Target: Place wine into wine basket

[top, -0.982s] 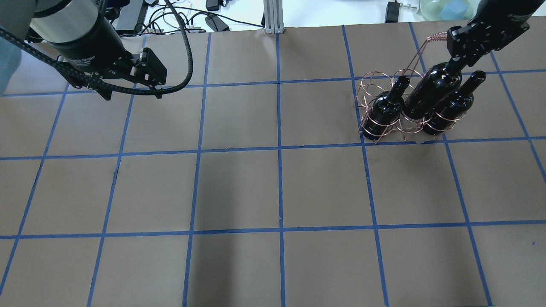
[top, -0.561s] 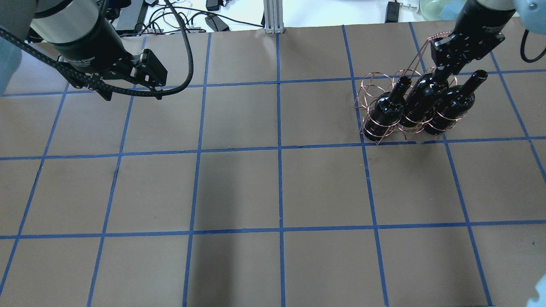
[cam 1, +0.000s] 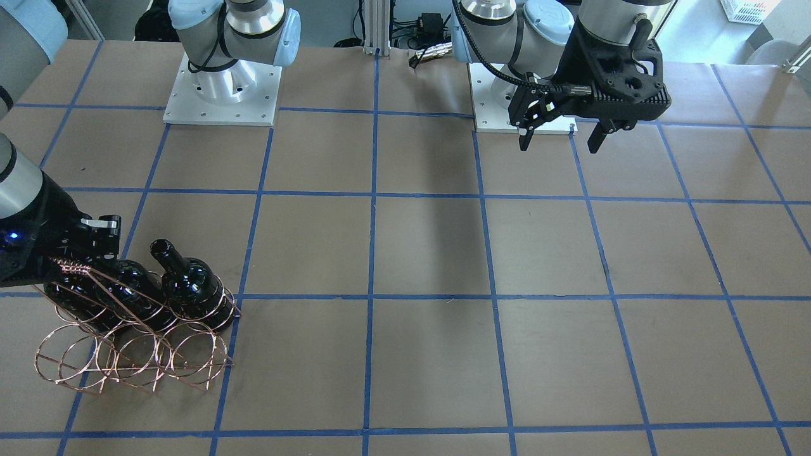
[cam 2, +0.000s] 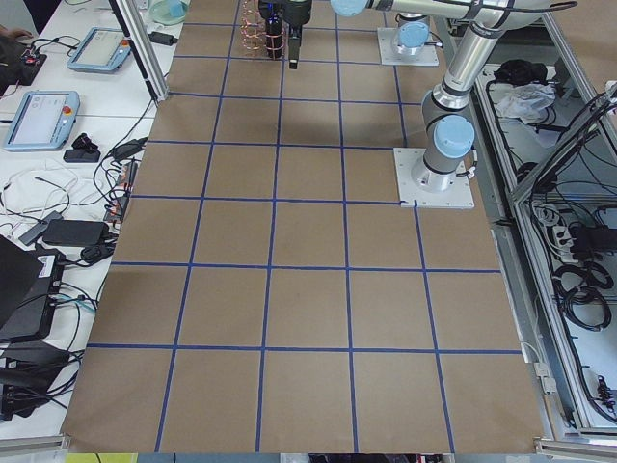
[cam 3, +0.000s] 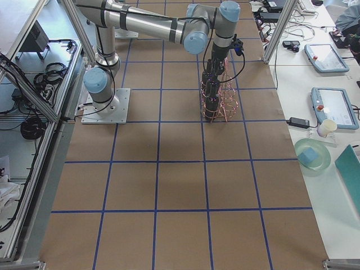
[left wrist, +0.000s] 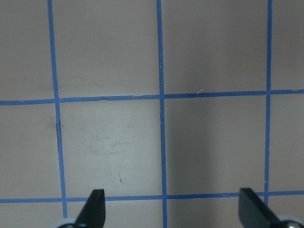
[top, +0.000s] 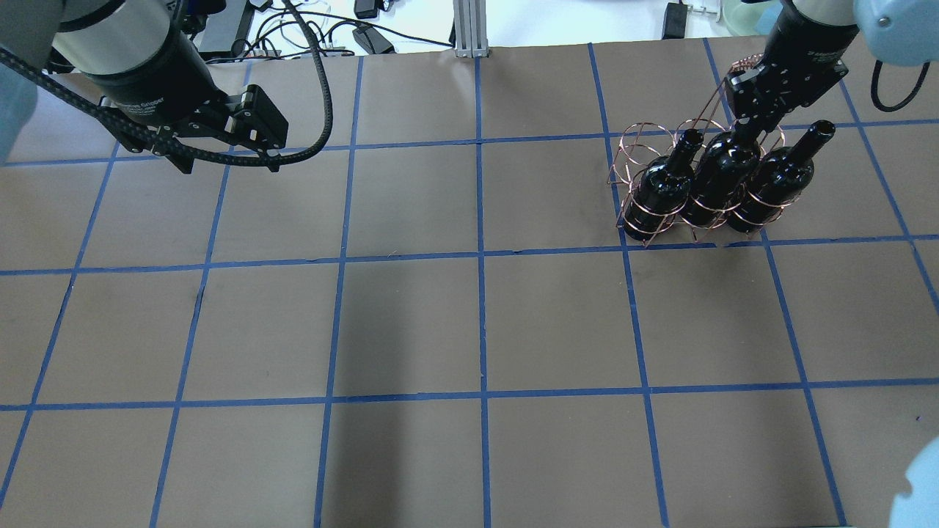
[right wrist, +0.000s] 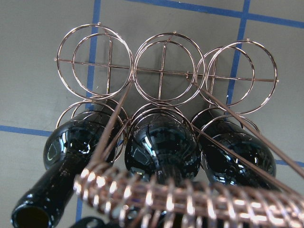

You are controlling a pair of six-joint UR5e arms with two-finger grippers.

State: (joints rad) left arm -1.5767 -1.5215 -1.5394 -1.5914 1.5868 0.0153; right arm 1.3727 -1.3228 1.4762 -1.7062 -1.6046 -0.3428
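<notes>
At the basket (top: 632, 150): middle bottle (top: 722, 180) is down. A second ago it hung clearly higher over the middle ring of the robot-side row. Then it was partway in. Now its shoulder sits level with the second bottle (top: 664, 192) and third bottle (top: 779, 182) on either side. Right gripper (top: 752, 117) has come down with it and sits close to the basket's braided handle (right wrist: 190, 199). Basket itself hasn't shifted.

Meaning: insertion looks done, or nearly. The base is hidden behind the rings, so I can't confirm it rests on the table (top: 411, 323). I'd say only the release and a straight-up retreat are left. The handle is right beside the fingers, so there's a snag risk on the way out.

Jaws: the right ones wrap the top of the middle bottle's neck. That reads as still pinching it, though the pads are hidden. Left gripper (left wrist: 173, 213) is well away from the basket, jaws spread wide with nothing between them, and it hasn't moved.

Contents: the basket has two rows of three rings.
- Robot-side row: all three rings filled, one bottle each, necks up.
- Far row: three rings empty, only cross wires at the bottom.
</notes>
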